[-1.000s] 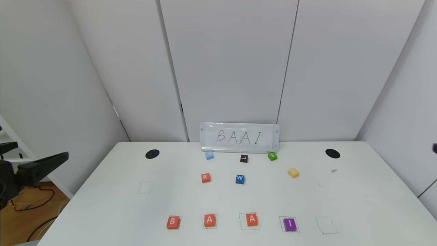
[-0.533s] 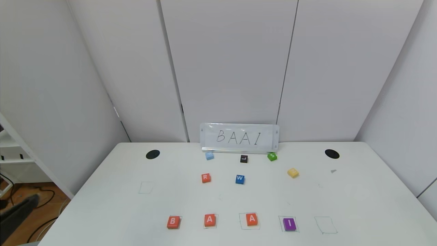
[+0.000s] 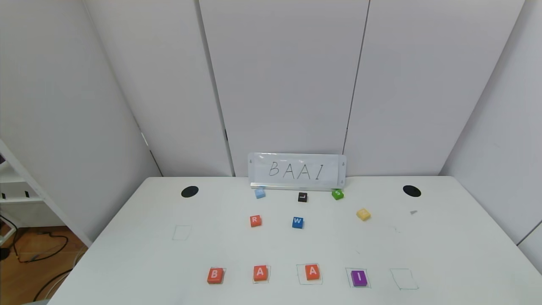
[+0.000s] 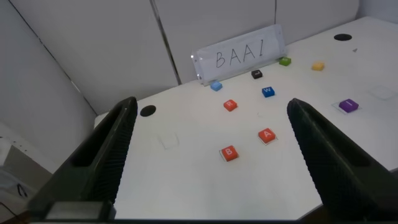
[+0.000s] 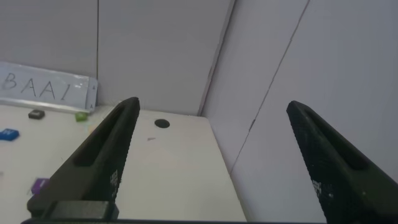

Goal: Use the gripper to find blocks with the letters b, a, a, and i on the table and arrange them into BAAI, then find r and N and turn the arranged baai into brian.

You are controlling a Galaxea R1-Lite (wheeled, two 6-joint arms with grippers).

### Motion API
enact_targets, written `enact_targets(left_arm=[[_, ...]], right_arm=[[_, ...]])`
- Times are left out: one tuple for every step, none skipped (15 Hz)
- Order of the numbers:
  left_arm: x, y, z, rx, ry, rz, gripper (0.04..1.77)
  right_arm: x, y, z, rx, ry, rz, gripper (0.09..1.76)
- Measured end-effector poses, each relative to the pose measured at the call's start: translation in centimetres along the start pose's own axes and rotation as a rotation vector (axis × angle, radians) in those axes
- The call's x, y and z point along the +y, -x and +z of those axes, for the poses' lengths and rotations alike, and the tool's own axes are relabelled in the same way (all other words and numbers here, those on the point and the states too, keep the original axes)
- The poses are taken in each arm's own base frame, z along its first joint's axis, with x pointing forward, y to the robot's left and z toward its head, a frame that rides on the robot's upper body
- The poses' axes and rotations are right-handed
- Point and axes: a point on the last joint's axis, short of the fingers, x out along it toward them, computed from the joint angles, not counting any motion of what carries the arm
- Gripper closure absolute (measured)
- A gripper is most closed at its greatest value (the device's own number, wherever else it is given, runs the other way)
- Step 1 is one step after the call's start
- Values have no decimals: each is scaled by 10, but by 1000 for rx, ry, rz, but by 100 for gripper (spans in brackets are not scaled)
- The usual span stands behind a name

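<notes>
In the head view, neither hand shows; on the white surface (image 3: 139, 258) the front row reads B (image 3: 214, 275), A (image 3: 260, 273), A (image 3: 312, 272), I (image 3: 359, 278) from the robot's left to right, each block on or partly on a thin green drawn square; so I judge the BAAI stage done. One green square (image 3: 404, 279) at the right end of the row stands bare, and another lies apart at the left. What is left is the change to the second word: the R block (image 3: 255, 220) sits well behind the row, just left of the blue W block (image 3: 297, 222), flat, letter up and reading upright towards the robot; square-faced, it has no marked long axis. Behind these lie a pale blue block (image 3: 259, 193), a black L block (image 3: 302, 197), a green S block (image 3: 337, 194) and a yellow block (image 3: 363, 214) whose letter I cannot read; no N is legible. The BAAI sign (image 3: 297, 170) stands at the rear.

In the left wrist view, the left hand (image 4: 211, 155) hangs above and off the surface's left side, fingers spread wide, holding nothing; B, one A, R, W and I lie beyond it.

In the right wrist view, the right hand (image 5: 211, 155) hovers by the surface's right edge, fingers wide, empty.
</notes>
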Motion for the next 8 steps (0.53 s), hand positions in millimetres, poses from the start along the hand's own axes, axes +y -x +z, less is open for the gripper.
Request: enact_targets(left_arm=[[-2,7,-2,-25,-7,18,9],[-4,14,-6,-53,-19,35,9],[-6,20,-11,-77,-28,45,9],[-9,25,-15,-103,-34,58,9],[-11,30,-20,-129,-39,73,9],[-12,33,-25,-169,-46,103,9],[-12,34,-27,-232,-53,146,9],[-11,32,-31,-293,-57,182,9]], right_arm=[[0,2,-1,-48,-47,-10,15],[1,1,-3,-92,-76,-16,15],[2,-1,-7,-129,-88,-21,15],[4,-4,-10,-183,-97,-24,15],[5,-7,-14,-246,-106,-20,14],[9,-11,-22,-293,-108,-4,14],[12,-14,-32,-316,-103,13,14],[16,-18,-43,-313,-96,27,14]])
